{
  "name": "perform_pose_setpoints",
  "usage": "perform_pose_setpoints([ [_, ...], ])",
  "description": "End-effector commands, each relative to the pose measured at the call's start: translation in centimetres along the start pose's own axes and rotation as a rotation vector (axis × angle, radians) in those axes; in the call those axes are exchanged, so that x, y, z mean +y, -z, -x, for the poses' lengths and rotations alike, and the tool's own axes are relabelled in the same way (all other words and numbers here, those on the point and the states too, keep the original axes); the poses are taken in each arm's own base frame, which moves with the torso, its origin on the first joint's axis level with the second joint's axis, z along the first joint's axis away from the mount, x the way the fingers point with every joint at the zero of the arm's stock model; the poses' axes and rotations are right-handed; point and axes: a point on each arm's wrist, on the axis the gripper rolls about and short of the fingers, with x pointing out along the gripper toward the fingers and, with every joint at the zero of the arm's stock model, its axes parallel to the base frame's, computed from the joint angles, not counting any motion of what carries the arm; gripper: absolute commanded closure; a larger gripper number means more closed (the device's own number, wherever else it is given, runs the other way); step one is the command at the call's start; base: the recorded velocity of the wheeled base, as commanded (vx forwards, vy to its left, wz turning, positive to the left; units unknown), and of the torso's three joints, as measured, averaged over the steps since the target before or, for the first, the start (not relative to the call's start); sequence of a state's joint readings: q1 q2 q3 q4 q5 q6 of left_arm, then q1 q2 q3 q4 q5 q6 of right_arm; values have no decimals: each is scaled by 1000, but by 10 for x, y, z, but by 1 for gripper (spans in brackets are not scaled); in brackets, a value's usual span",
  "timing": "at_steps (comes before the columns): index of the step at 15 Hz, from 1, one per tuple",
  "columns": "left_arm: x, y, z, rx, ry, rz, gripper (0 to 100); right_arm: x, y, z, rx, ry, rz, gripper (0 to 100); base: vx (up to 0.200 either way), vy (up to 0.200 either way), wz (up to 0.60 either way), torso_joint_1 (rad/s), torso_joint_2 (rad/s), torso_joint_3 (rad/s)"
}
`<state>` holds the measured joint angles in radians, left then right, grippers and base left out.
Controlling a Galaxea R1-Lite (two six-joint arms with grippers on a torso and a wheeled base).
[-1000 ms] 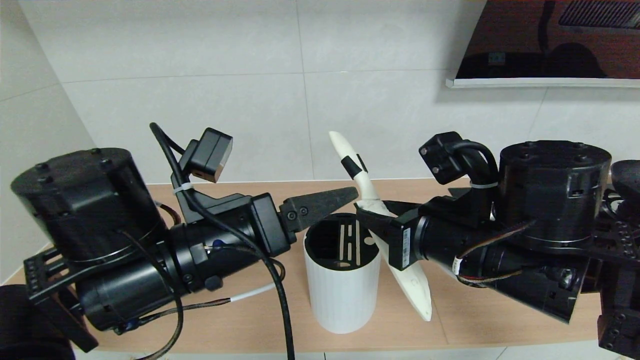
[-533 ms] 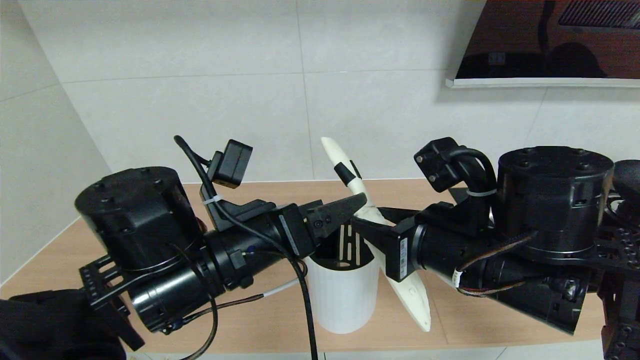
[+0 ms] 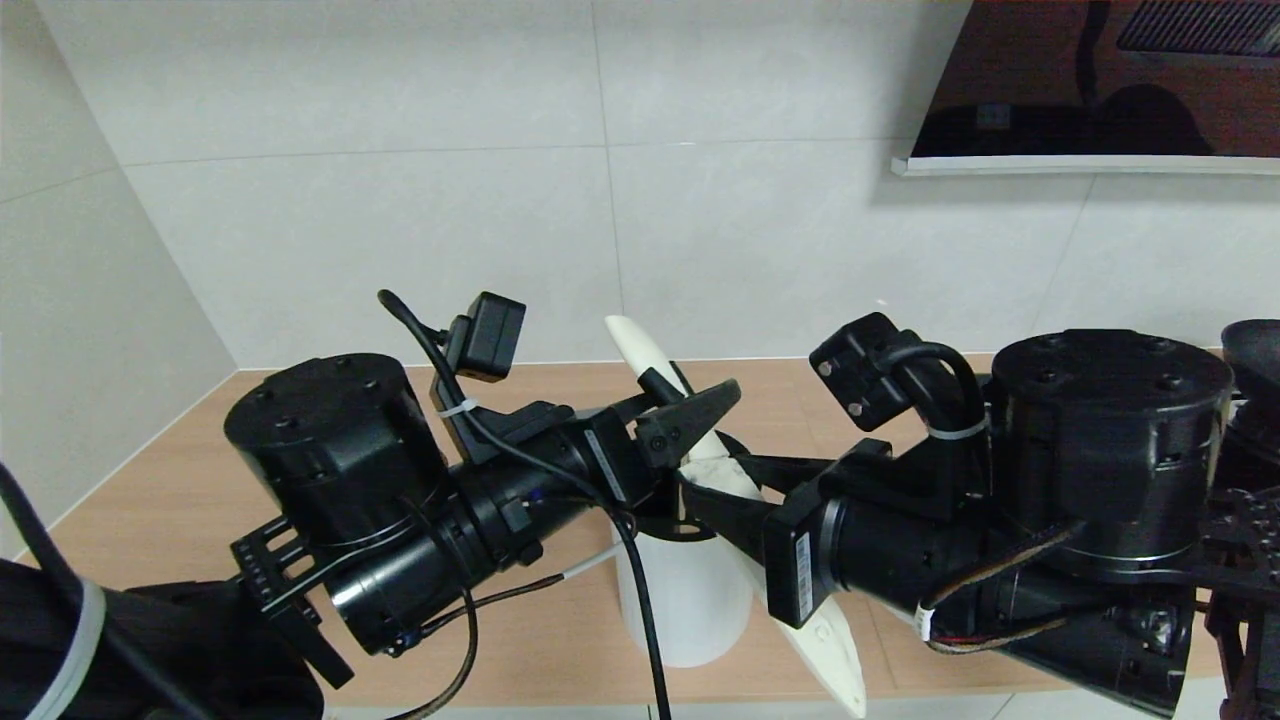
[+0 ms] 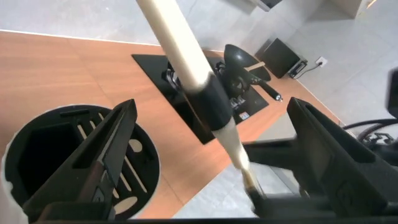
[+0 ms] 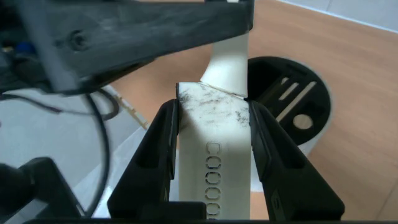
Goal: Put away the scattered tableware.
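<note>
Here the right end effector (image 5: 211, 124) pinches the white knife (image 3: 637, 350) beside the holder (image 3: 690, 610) by the table (image 3: 180, 480) edge; the left end effector (image 4: 211, 109) stands wide open around its handle.

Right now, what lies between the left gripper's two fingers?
The white knife, held by the right gripper, passes handle-first between the left gripper's open fingers. The left wrist view shows this, with a gap on either side.

Both arms extend forward, converging centrally. The left gripper (image 4: 212, 107) holds its jaws wide apart; the right gripper (image 5: 213, 115) clamps a white knife (image 5: 214, 158).
</note>
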<state>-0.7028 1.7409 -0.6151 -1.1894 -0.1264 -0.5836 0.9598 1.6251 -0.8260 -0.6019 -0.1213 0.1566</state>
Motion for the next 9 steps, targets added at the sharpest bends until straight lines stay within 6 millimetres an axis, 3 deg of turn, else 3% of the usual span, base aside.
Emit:
perform_pose_setpoints([
  [1, 0, 1, -1, 1, 2, 2, 0, 1, 1, 1, 3, -5, 1, 100, 0, 0, 0, 0, 0, 0],
  [9, 0, 0, -1, -10, 11, 54, 0, 5, 2, 7, 4, -32, 8, 100, 0, 0, 0, 0, 0, 0],
])
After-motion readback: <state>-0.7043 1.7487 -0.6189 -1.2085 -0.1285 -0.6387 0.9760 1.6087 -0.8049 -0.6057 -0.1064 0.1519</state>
